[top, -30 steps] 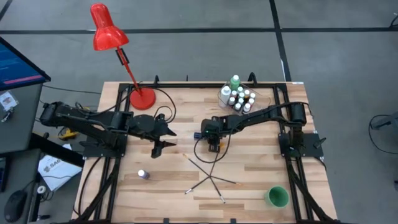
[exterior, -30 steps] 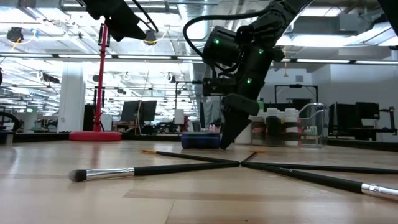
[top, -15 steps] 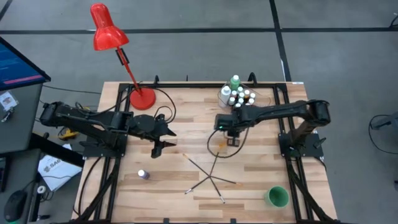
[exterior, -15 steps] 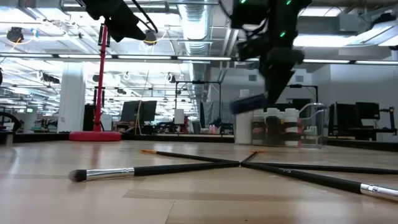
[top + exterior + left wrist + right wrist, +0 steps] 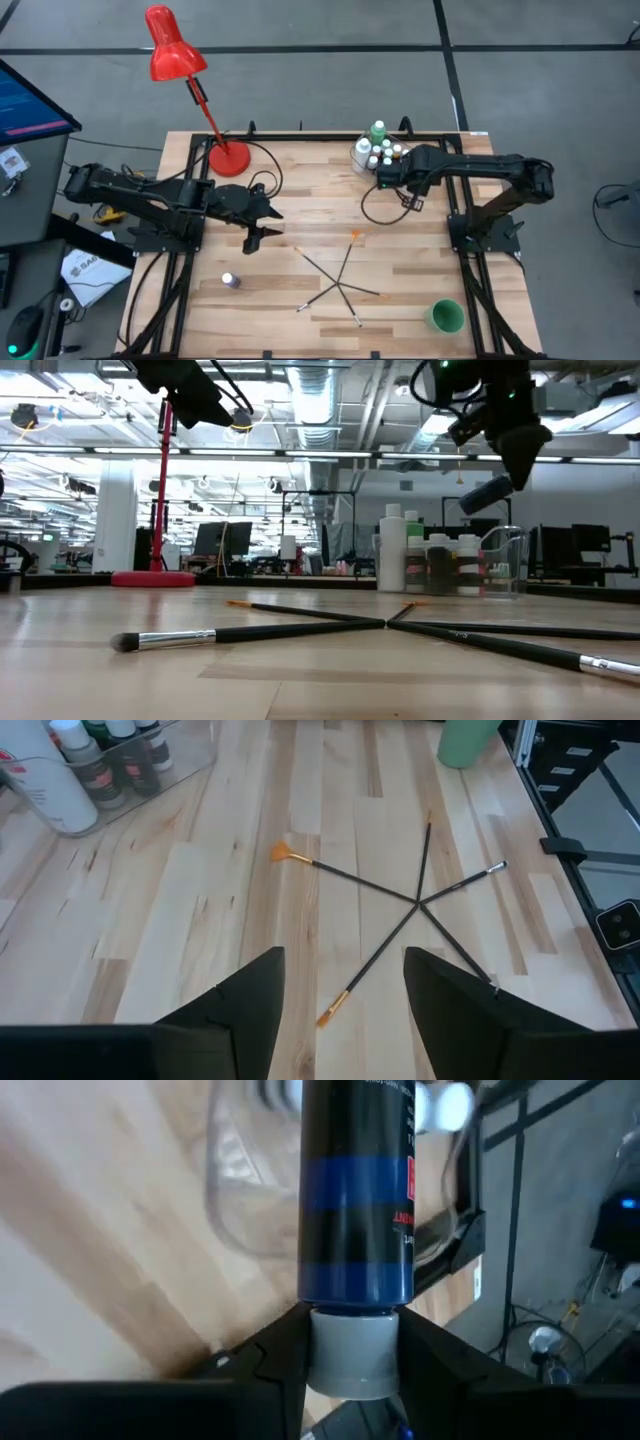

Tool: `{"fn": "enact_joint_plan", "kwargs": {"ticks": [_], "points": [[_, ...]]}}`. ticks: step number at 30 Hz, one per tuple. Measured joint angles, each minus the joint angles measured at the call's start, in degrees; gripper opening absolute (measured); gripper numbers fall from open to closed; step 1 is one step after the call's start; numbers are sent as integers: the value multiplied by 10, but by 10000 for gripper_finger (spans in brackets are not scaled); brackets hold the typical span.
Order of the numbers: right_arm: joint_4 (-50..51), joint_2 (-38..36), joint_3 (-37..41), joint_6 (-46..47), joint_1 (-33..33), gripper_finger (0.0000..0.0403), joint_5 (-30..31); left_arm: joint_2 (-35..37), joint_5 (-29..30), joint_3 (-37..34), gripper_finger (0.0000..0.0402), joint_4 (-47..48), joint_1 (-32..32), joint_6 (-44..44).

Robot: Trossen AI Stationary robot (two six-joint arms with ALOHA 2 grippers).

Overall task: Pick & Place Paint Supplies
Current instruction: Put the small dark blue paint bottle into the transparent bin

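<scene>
High view shows the right pincer (image 5: 408,187) carrying a dark paint tube (image 5: 357,1190) beside the tub (image 5: 361,152) of bottles, left pincer (image 5: 262,225) open and idle, while five brushes (image 5: 340,280) and one small bottle (image 5: 229,281) remain on the table (image 5: 300,190).

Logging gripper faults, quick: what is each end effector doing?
Left end effector: open, empty.
Right end effector: closed on a dark paint bottle by the tub.

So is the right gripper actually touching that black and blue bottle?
Touching. The right wrist view shows the right gripper with its fingers pressed against the grey cap of the black and blue bottle, no gap either side.
</scene>
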State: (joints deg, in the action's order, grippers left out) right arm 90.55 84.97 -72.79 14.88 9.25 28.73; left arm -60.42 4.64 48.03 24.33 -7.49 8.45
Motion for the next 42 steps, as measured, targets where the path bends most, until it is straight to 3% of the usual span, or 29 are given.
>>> {"fn": "enact_joint_plan", "kwargs": {"ticks": [4,12,18,24,31,38,42], "points": [[-3,3,0,-25,40,129,5,0,0,0,198,1,0,0],[-6,16,0,-48,100,111,8,0,0,0,198,3,0,0],[-5,16,0,-45,130,131,8,0,0,0,198,3,0,0],[-6,16,4,-47,159,111,-28,0,0,0,198,3,0,-2],[-6,16,73,-42,177,137,-43,0,0,0,198,3,0,-6],[-6,16,91,-47,181,115,-42,0,0,0,198,3,0,-11],[-5,16,91,-49,183,123,-32,0,0,0,198,3,0,-11]]}}
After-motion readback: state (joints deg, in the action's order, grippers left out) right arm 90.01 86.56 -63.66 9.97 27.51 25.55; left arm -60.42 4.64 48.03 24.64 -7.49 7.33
